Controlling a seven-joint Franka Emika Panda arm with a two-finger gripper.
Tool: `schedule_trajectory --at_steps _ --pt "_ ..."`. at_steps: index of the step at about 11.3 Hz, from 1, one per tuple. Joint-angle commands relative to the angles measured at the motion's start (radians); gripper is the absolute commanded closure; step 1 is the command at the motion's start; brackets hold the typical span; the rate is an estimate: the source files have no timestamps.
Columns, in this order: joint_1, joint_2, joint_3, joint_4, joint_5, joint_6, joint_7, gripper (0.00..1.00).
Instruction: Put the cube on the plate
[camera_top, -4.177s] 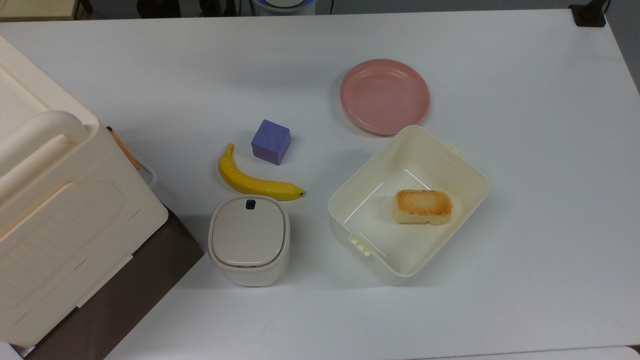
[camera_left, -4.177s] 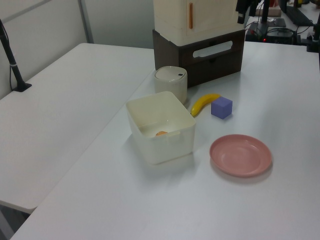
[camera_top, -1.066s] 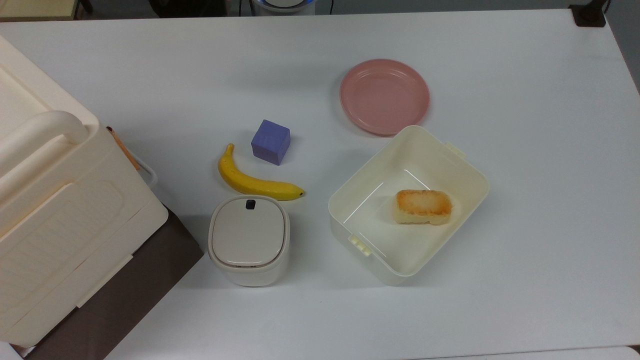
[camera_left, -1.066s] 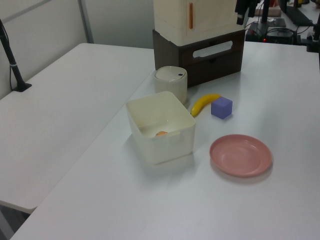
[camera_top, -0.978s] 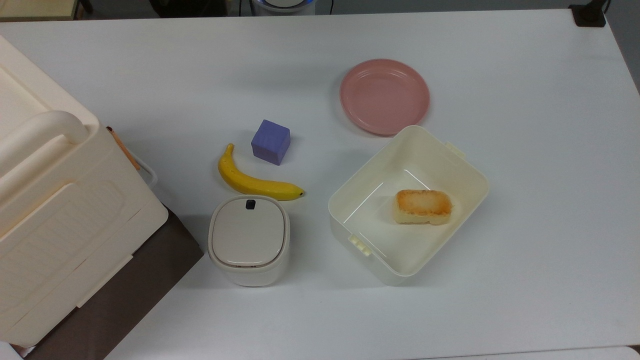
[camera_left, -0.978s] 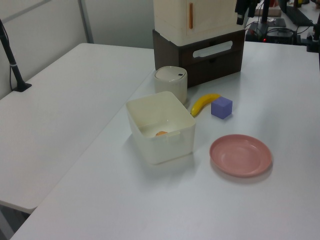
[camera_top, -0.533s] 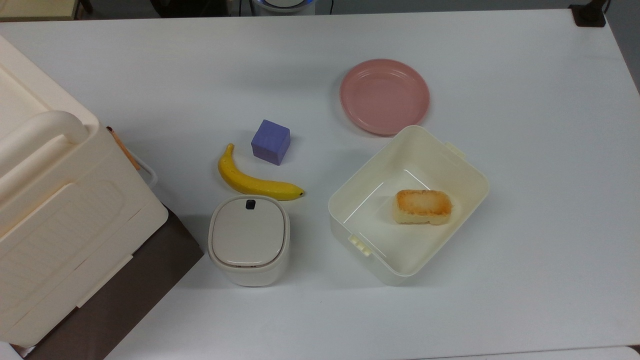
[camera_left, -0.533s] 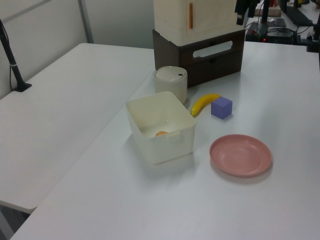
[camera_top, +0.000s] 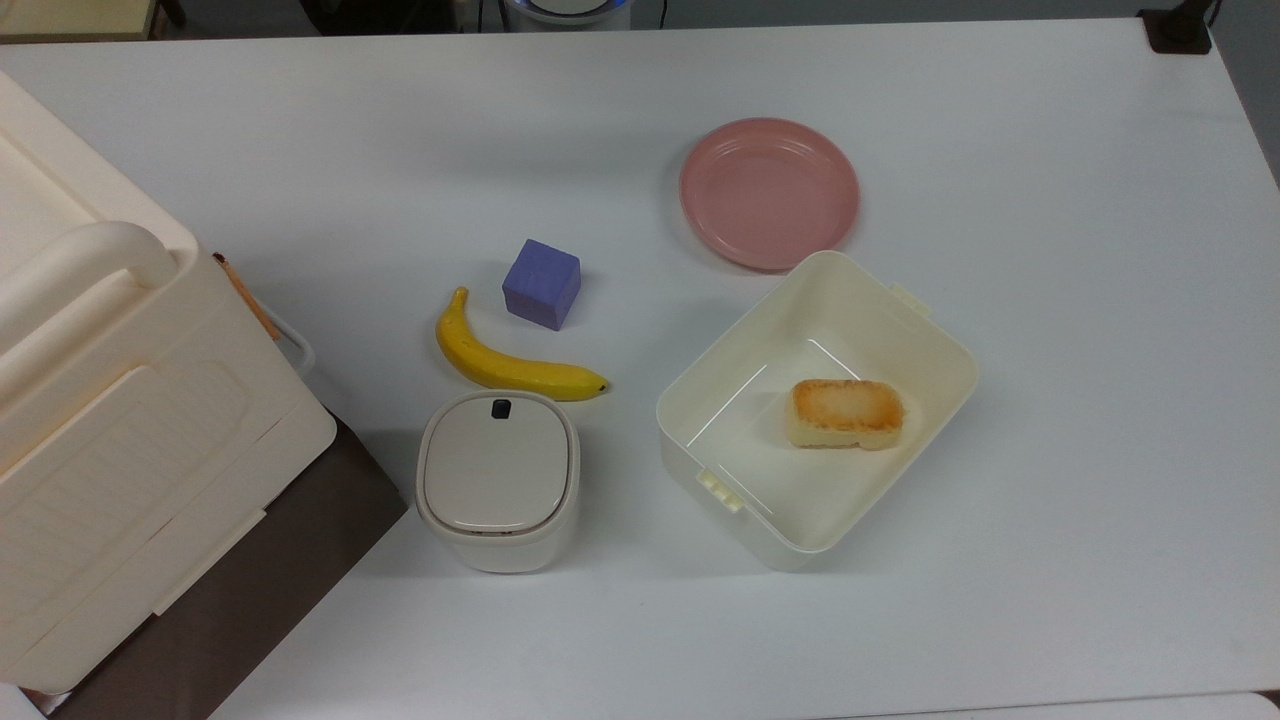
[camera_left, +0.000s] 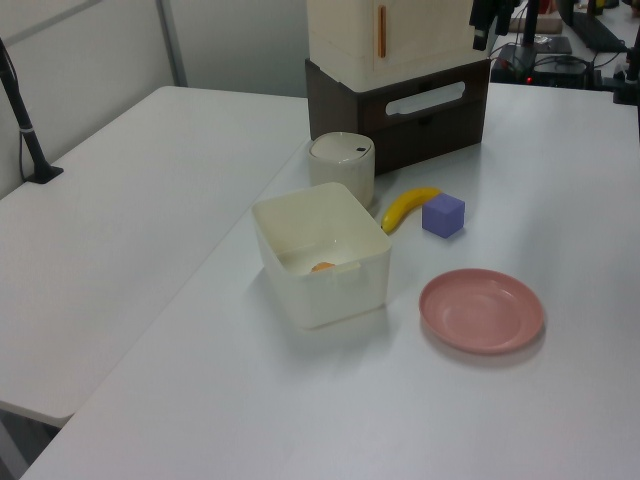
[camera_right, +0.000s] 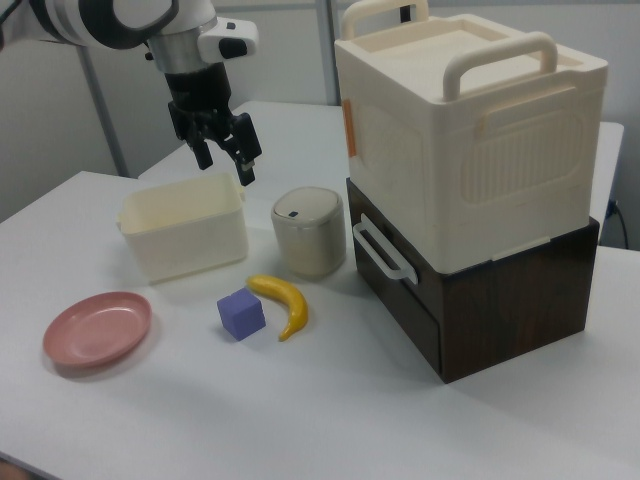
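Observation:
The purple-blue cube (camera_top: 541, 283) (camera_left: 443, 215) (camera_right: 241, 314) rests on the white table beside a banana. The salmon-pink plate (camera_top: 769, 192) (camera_left: 482, 310) (camera_right: 97, 328) lies bare, away from the cube, near the tub's corner. In the right view my gripper (camera_right: 224, 160) hangs high in the air with its fingers (camera_right: 245, 167) spread open and nothing between them, well above the tub and far from the cube.
A banana (camera_top: 505, 362) lies next to the cube. A cream tub (camera_top: 816, 405) holds a toasted bread-like block (camera_top: 846, 413). A small lidded bin (camera_top: 497, 480) stands near the banana. A large cream box on a dark drawer unit (camera_right: 470, 180) fills one table side.

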Motion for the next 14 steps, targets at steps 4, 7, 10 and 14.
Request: schedule_trajectory --at_steps 4,7,10,14 --pt "0.009 -0.001 -0.003 -0.012 0.022 0.008 0.013 0.00" --pt "0.015 0.030 -0.002 -0.024 0.012 0.009 -0.011 0.00" --pt "0.069 0.034 0.000 -0.116 -0.010 0.063 -0.044 0.00" --pt "0.136 0.053 0.001 -0.282 -0.053 0.224 -0.027 0.00"
